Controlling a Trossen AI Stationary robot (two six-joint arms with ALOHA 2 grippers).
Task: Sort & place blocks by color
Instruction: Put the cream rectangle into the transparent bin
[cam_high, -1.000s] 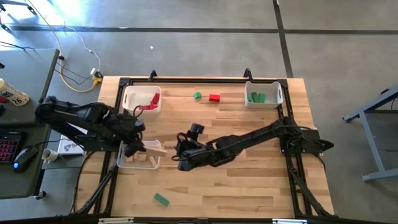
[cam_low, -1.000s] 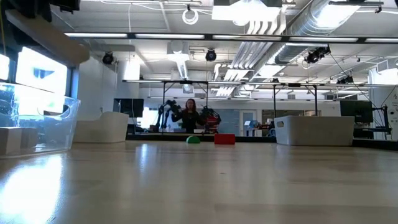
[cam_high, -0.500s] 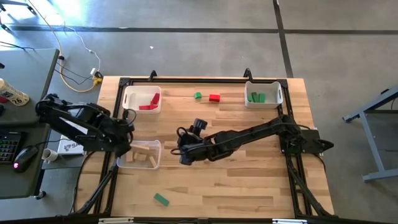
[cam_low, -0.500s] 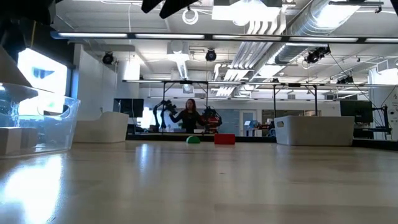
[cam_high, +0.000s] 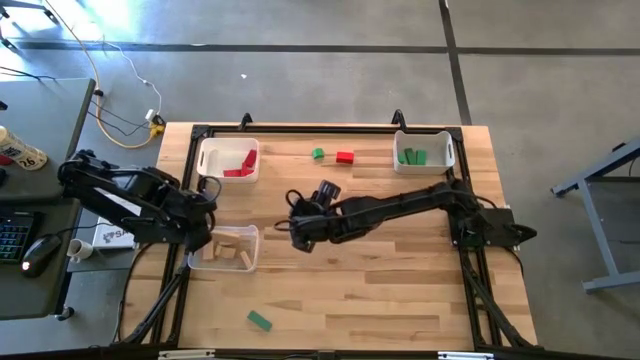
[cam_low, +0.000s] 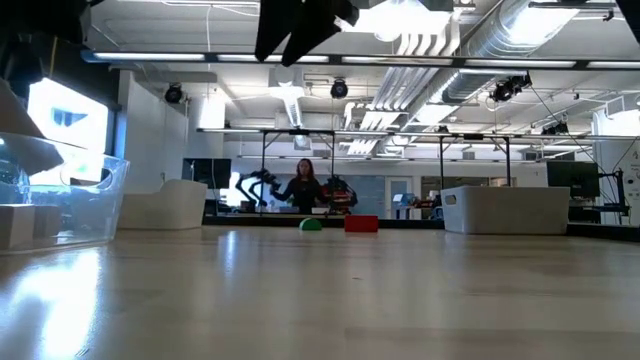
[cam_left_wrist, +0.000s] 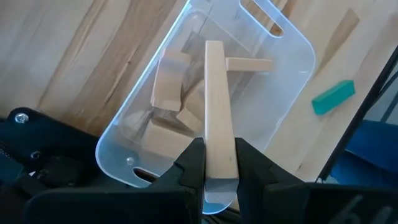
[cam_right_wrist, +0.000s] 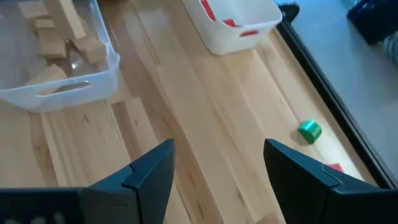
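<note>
Left gripper (cam_left_wrist: 214, 171) is clamped on a long plain-wood bar (cam_left_wrist: 217, 112) — smooth, pale, square-edged — held over the clear plastic bin (cam_left_wrist: 286, 43) of matching wood blocks. Right gripper (cam_right_wrist: 217, 165) hangs mid-table, jaws wide, empty. One green bar (cam_high: 260, 320) lies on the table's near planks.

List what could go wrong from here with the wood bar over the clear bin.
1. The left gripper is shut on a long plain wood bar above the clear bin. The bar spans much of the bin, so on release it may land on the piled wood blocks and lean on the wall or tip out.
2. The right gripper, open and empty, hangs near the bin; the arms might collide.
</note>
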